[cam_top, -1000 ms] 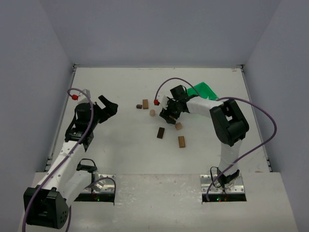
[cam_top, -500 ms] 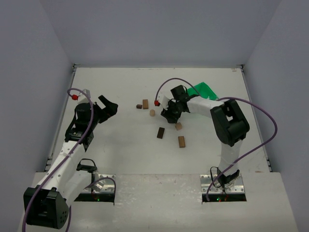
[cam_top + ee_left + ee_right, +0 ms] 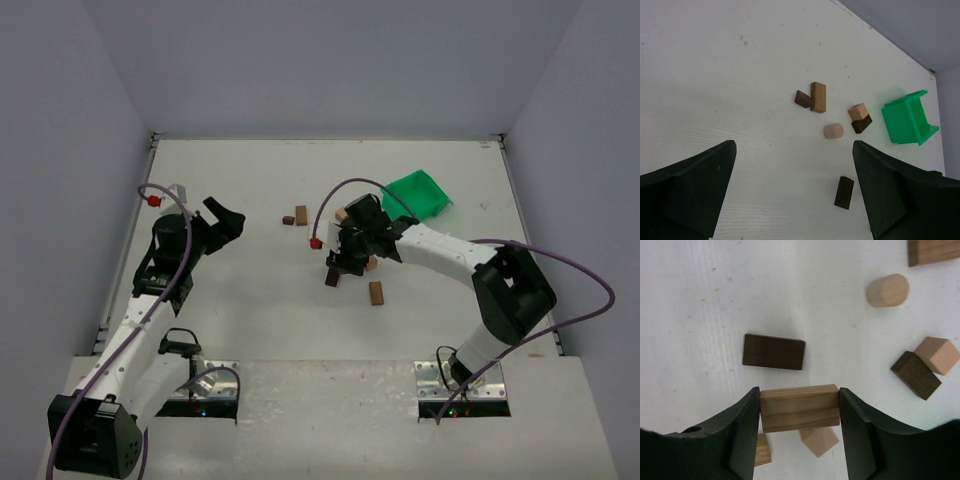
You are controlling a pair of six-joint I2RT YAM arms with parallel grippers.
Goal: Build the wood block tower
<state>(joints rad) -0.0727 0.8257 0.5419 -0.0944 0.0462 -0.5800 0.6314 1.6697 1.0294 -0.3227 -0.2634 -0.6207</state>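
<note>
The wooden blocks lie loose on the white table. My right gripper [image 3: 800, 401] is shut on a light brown rectangular block [image 3: 800, 410], held flat above a tan cube [image 3: 819, 441] and another tan piece [image 3: 761, 450]. Around it are a dark rectangular block [image 3: 774, 352], a tan cylinder [image 3: 887, 290], and a tan cube [image 3: 938, 355] touching a dark cube [image 3: 915, 375]. In the top view the right gripper [image 3: 350, 255] is mid-table. My left gripper [image 3: 228, 218] is open and empty, left of the blocks; its wrist view shows the jaws wide apart with blocks on the table beyond.
A green plastic bin [image 3: 420, 194] stands upright at the back right, also seen in the left wrist view [image 3: 907, 117]. A brown rectangular block [image 3: 818, 96] with a small dark block [image 3: 802, 98] lies apart at the back. A brown block [image 3: 376, 292] lies near the right arm.
</note>
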